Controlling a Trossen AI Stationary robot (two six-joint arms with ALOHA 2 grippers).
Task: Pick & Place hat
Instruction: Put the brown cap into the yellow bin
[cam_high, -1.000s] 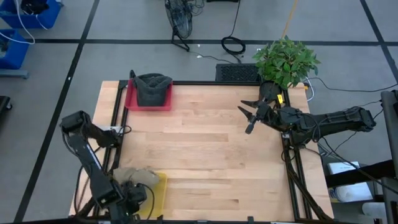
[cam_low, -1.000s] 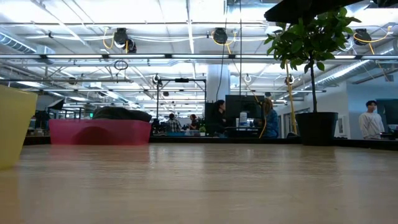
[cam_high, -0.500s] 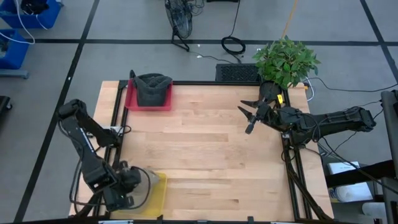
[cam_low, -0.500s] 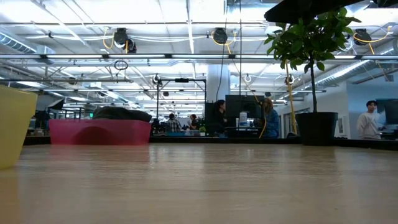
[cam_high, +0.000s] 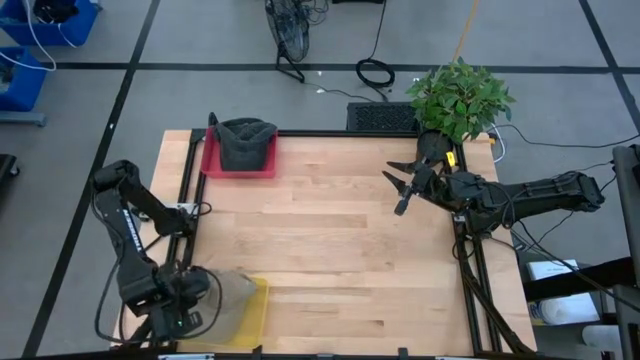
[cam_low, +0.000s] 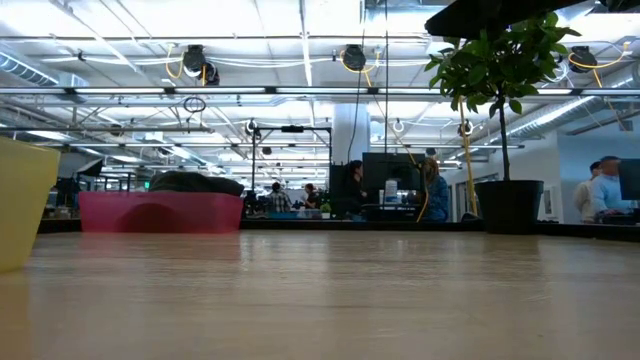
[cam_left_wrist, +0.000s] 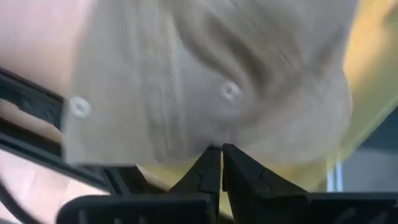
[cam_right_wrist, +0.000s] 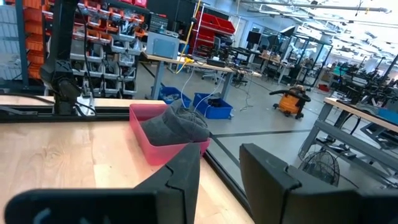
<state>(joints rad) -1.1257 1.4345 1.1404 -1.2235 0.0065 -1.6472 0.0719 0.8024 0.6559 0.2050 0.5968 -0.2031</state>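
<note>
A beige hat (cam_left_wrist: 205, 74) fills the left wrist view; in the high view it shows pale (cam_high: 226, 297) over the yellow bin (cam_high: 256, 305) at the table's near left corner. My left gripper (cam_left_wrist: 220, 152) (cam_high: 190, 300) is shut on it. A dark hat (cam_high: 245, 140) lies in the pink bin (cam_high: 212, 160) at the far left; the low view shows that bin (cam_low: 160, 212) and the yellow one (cam_low: 20, 200). My right gripper (cam_high: 400, 186) (cam_right_wrist: 217, 180) hangs open over the table's far right, touching nothing. My left gripper pinches the beige hat between its two fingertips (cam_left_wrist: 211, 163) at the hat's edge (cam_left_wrist: 214, 142). The hat spreads out beyond the fingers, above the yellow bin. Whether any part of it rests on the bin cannot be told.
A potted plant (cam_high: 458, 100) stands at the far right corner, its pot (cam_low: 508, 205) seen in the low view. Black frame rails run along the table's left (cam_high: 185, 190) and right (cam_high: 465, 250) sides. Bare wood lies mid-table (cam_high: 330, 250). People move in the room behind.
My left arm has drawn its gripper back toward the table's left edge and turned its wrist, staying shut on the beige hat. The hat has shifted with it over the yellow bin and now looks paler and spread out. My right arm has kept still.
</note>
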